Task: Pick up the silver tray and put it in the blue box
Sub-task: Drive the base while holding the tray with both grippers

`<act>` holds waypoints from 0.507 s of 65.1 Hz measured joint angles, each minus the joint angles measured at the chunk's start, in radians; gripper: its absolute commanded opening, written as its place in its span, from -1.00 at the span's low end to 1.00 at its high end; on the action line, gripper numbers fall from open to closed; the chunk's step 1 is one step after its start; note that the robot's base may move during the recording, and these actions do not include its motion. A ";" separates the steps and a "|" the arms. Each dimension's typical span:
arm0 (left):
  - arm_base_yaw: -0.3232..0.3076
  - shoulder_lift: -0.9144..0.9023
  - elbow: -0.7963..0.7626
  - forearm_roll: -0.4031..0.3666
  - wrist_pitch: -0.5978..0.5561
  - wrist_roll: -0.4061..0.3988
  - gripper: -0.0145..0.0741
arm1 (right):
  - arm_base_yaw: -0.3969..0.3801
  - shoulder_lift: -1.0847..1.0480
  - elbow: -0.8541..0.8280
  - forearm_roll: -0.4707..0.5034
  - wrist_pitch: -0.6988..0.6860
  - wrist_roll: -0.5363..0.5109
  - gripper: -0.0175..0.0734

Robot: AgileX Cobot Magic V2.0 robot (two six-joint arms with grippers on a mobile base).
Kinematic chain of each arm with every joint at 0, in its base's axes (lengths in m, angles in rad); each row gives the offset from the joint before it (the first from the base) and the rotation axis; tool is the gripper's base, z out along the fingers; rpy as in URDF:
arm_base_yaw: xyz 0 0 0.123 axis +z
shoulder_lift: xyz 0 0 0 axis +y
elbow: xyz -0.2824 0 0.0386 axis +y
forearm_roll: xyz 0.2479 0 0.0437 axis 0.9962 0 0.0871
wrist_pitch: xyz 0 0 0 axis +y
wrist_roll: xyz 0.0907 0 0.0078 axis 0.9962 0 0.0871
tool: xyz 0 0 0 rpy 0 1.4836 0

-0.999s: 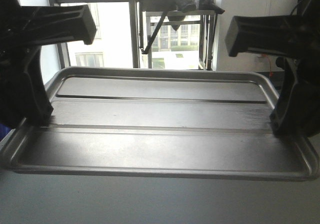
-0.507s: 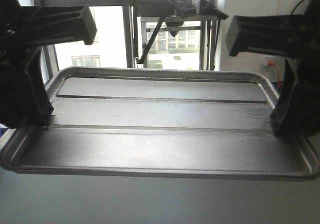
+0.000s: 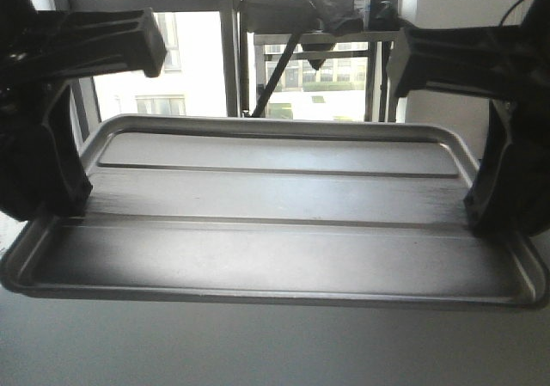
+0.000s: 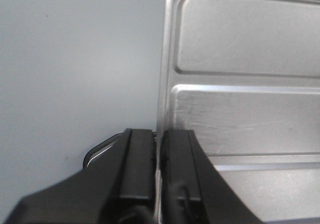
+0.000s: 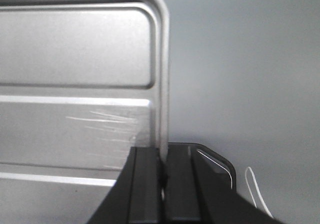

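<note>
The silver tray (image 3: 275, 231) hangs level in the air across the front view, its two long ridges running left to right. My left gripper (image 3: 64, 205) is shut on the tray's left rim, and my right gripper (image 3: 485, 218) is shut on its right rim. In the left wrist view the two black fingers (image 4: 137, 169) pinch the thin rim of the tray (image 4: 245, 84) between them, gripper (image 4: 159, 154). The right wrist view shows the same clamp, gripper (image 5: 162, 169), on the other rim of the tray (image 5: 75, 74). The blue box is out of view.
Behind the tray stands a window frame (image 3: 228, 59) and a metal rack (image 3: 344, 42) with dark items and a bottle on top. A grey floor (image 4: 75, 74) lies below both wrists. A thin white cable (image 5: 255, 189) trails beside the right gripper.
The tray and both grippers keep their place in the front view while the background window and rack slide to the right; the blue patch at the far left edge is gone.
</note>
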 measured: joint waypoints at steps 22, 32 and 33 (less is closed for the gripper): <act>0.000 0.000 0.000 0.000 0.000 0.000 -0.69 | 0.000 0.000 0.000 0.000 0.000 0.000 -0.49; 0.000 0.000 0.000 0.000 0.000 0.000 -0.69 | 0.000 0.000 0.000 0.000 0.000 0.000 -0.49; 0.000 0.000 0.000 0.000 0.000 0.000 -0.69 | 0.000 0.000 0.000 0.000 0.000 0.000 -0.49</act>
